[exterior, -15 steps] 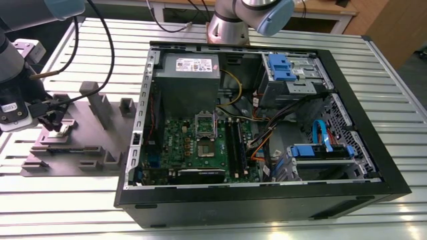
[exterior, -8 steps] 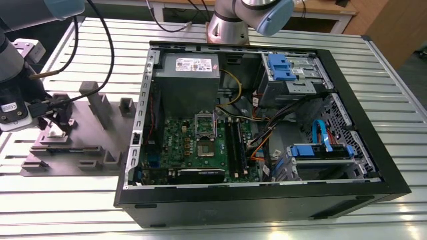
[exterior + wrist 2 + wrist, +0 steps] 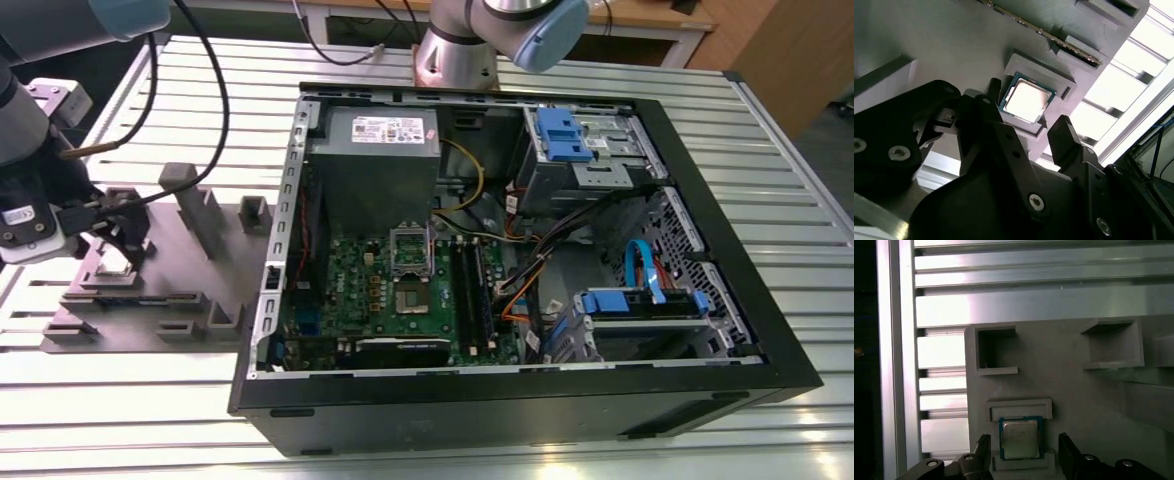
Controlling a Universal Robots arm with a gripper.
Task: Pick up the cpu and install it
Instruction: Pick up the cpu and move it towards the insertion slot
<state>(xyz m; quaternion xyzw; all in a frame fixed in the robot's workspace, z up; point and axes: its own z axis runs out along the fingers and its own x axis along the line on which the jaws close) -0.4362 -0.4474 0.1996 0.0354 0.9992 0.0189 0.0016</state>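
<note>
The cpu [image 3: 1020,437] lies flat in a shallow recess of the grey fixture [image 3: 1074,390], seemingly to keep it square for my tool [image 3: 1023,445], which straddles it, spread open and empty.

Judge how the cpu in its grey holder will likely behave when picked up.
The cpu looks thin and flat, so probably stiff and light. Its smooth metal top may be slippery. Lying flat in the grey holder, it shouldn't roll.

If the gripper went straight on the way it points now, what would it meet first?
Most likely the cpu, lying in its pocket on the grey holder plate, centred ahead of the open gripper in both wrist views. How far off is unclear.
</note>
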